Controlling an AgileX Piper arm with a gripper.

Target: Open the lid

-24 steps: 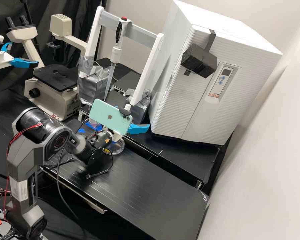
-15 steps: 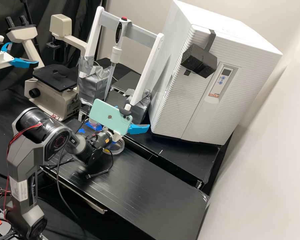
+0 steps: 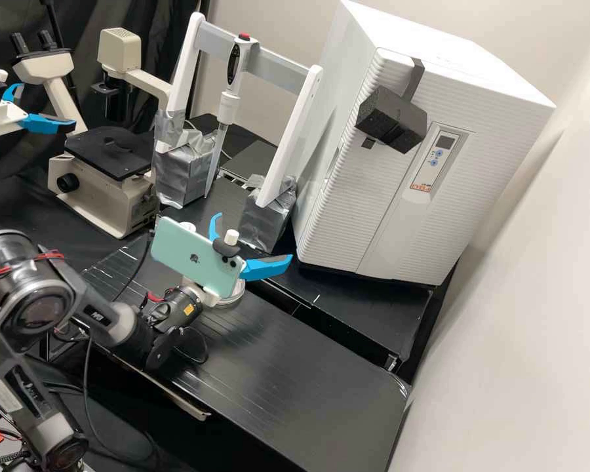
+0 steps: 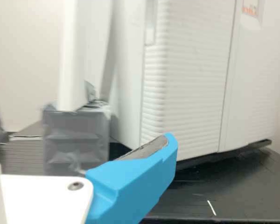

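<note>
On black bench (image 3: 373,311), white cabinet (image 3: 400,216) beside pale wall (image 3: 524,314); fingers (image 3: 267,267) spread apart

My dark grey arm (image 3: 88,313), blue fingers (image 3: 265,267)
Red wires (image 3: 51,254) at the high view's nine o'clock; yellow label (image 3: 189,309) at eight.

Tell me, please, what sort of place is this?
Most likely a laboratory, perhaps for biology. A microscope stands at the back, a pipette is held upright at a white frame, and a large white cabinet, maybe an incubator, stands beside them.
</note>
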